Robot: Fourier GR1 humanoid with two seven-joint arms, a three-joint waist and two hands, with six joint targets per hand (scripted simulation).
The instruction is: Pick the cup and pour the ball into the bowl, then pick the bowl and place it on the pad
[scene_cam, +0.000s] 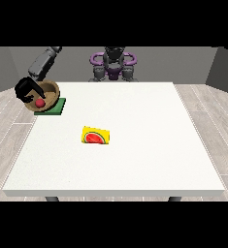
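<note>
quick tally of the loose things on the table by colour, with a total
Brown: 1, the bowl
Red: 1, the ball inside the bowl
Green: 1, the pad under the bowl
Yellow: 1, the cup with a watermelon picture
Total: 4. The cup shows in the front view.

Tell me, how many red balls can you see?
1. The red ball sits inside the wooden bowl, over the green pad at the table's far corner, view's left. The black hand there might hide another.
</note>
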